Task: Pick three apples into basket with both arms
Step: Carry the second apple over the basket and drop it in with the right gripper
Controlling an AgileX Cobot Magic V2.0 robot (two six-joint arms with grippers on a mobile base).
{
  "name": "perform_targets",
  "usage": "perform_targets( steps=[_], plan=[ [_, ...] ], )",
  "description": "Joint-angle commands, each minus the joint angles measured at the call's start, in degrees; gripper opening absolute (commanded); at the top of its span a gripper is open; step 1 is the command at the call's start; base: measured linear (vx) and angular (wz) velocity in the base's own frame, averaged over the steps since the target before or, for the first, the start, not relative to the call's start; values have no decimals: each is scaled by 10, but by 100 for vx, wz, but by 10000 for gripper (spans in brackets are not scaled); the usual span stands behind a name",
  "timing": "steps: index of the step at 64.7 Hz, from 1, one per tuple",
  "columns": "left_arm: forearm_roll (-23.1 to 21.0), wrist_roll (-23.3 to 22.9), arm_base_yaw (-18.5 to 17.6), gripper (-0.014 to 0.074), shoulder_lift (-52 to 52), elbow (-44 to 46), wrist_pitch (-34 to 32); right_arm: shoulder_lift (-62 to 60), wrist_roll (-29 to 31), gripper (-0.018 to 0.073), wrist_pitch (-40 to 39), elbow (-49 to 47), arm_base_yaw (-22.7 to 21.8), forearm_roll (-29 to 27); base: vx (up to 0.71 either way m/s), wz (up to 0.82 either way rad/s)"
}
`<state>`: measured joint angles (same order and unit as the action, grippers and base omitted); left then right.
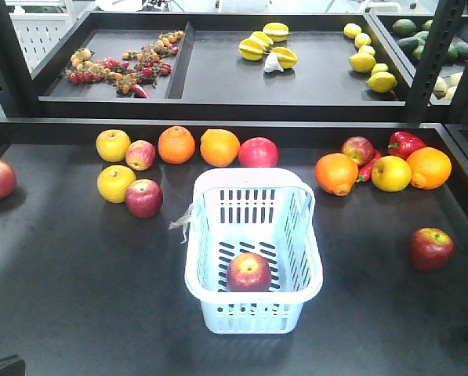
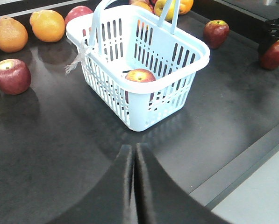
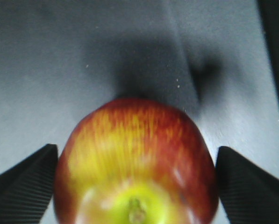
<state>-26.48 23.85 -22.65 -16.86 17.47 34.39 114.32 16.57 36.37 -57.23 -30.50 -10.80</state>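
One round red apple (image 1: 248, 272) in pale-blue plastic basket (image 1: 253, 315); right gripper (image 3: 135, 151) clasps second apple (image 3: 134, 135); left gripper (image 2: 132, 149) closed, empty; one to go.

Front view looks down; left wrist shares basket (image 1: 253, 313), nearer.

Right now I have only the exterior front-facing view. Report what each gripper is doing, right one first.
Observer: The right gripper has its fingers against both sides of a red apple.
Operator: Now the left.
Observer: The left gripper is shut and empty, over bare table well to the left of the basket.
Operator: Tell me where that held apple is relative to the basket.
Observer: In the left wrist view it sits off to one side, well clear of the basket and not over it.
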Motion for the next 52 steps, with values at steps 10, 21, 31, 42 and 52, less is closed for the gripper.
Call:
perform_targets(
  steps=[10,21,31,42,52],
  plan=[
    [-15,-5,-2,-8,-4,15,-34,-29,4,407,13,-17,-2,-4,0,0],
    [-15,-5,-2,-8,-4,15,-34,-55,12,234,80,-49,-2,-19,0,0],
    [-15,-5,-2,-8,-4,15,-34,-111,87,115,155,-91,-2,-121,0,0],
    [-15,-5,-2,-8,-4,15,-34,-196,217,20,254,-104,-2,-327,0,0],
    [-15,-6,-2,-8,-4,15,-34,-263,271,-9,340,-104,42,-450,0,0]
  ],
)
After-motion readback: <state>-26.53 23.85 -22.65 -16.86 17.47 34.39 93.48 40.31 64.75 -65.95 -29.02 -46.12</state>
